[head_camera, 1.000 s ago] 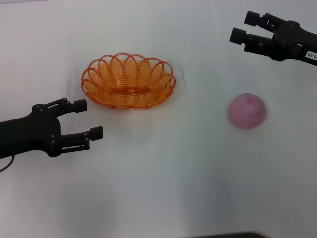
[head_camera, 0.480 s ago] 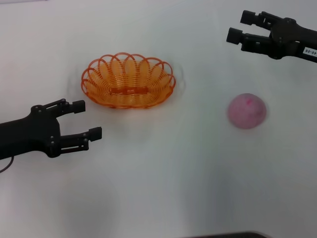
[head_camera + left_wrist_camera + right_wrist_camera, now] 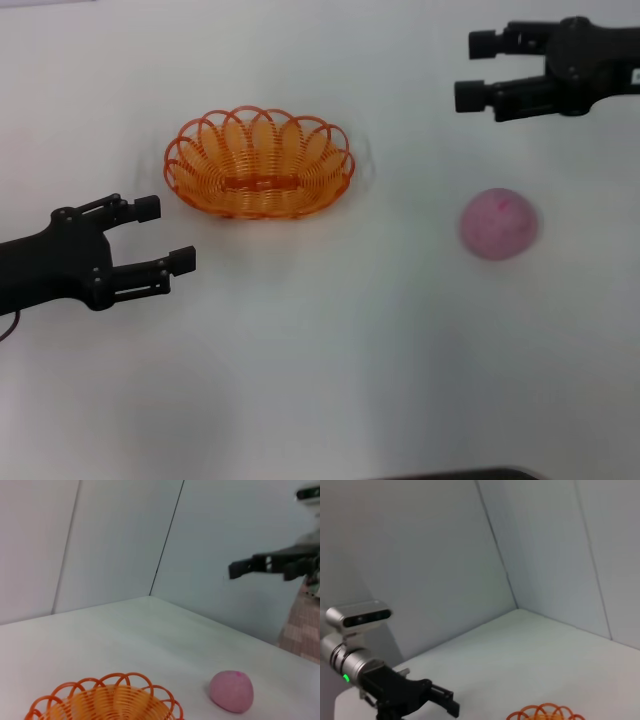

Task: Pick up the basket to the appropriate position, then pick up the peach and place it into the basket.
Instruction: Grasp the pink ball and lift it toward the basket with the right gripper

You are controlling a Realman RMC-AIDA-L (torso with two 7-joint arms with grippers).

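One basket (image 3: 259,165) (orange), one peach (image 3: 498,223)

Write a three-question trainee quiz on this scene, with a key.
1. True or false: the peach lies inside the basket.
2. Which gripper is nearer the basket: A) left gripper B) right gripper?
3. Fill in: both grippers' fingers are ____.

Key: 1. False; it sits on the table, apart from the basket. 2. A. 3. Open, holding nothing.

White table, pale walls
Plain grey-white wall panels (image 3: 115,540) meet at a dark seam behind the table (image 3: 320,360); patterned floor (image 3: 302,632) beyond one edge.
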